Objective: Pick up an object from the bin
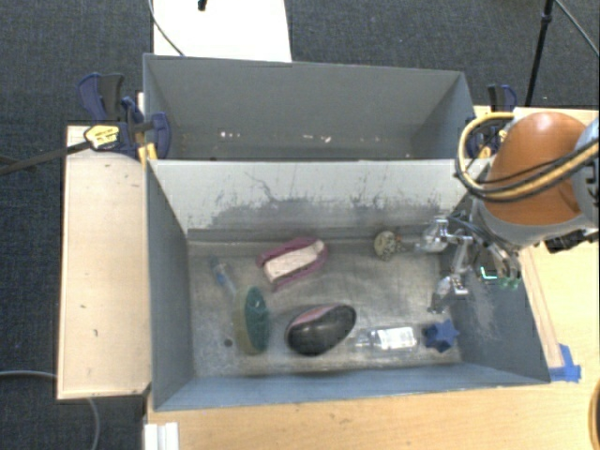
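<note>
We start at the left of the grey metal bin (169,279), and the first thing on the floor is a small clear bluish piece (222,277), lying alone near the left wall. Just to its lower right lies a green oval thing (255,319), long side running up and down the frame. Above it, near the foot of the back wall, we have a pink-and-white piece (293,259), tilted with its right end higher.

Moving to the lower centre, there's a dark oval thing (321,329), black with a purplish sheen, just beside the green one. To its right, along the front edge of the floor, lies a clear plastic piece (392,338). Up by the back wall, right of centre, sits a round tan thing (385,244).

Now the right side of the frame. The gripper (442,264) is down inside the bin, low over the right end of the floor, beneath the arm's orange cover (530,181). Its two metal fingers (448,289) stand apart, with nothing between them. The upper finger points at the round tan thing, just to its right; we cannot tell whether they touch. The lower finger hangs just above a small blue piece (439,334) in the front right corner of the floor, next to the clear plastic piece. These two are the nearest things to the gripper.
</note>
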`<state>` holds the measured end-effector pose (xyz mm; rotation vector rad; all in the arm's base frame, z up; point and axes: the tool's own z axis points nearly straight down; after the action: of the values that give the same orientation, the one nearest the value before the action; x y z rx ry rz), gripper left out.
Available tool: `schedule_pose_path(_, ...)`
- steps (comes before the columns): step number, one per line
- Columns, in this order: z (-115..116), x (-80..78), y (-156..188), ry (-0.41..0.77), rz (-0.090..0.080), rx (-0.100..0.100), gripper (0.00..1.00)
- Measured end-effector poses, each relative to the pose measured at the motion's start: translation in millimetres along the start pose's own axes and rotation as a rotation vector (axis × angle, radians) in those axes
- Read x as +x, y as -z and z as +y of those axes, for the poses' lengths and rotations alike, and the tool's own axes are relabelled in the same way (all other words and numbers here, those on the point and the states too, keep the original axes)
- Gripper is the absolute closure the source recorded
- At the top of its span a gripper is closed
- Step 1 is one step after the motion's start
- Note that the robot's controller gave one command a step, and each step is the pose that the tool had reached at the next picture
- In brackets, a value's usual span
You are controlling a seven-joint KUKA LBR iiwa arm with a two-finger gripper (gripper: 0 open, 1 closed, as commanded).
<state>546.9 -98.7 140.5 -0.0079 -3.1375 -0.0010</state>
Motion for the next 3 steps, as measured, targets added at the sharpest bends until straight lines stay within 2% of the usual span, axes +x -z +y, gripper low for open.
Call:
schedule_pose_path(1,81.7,34.8,-68.8,0.062,-0.015,0.001,0.0)
schedule_pose_path(2,25.3,69.6,-40.2,0.294,-0.005,0.003,0.0)
schedule_pose_path(3,140.3,65.6,-39.8,0.604,-0.008,-0.001,0.0)
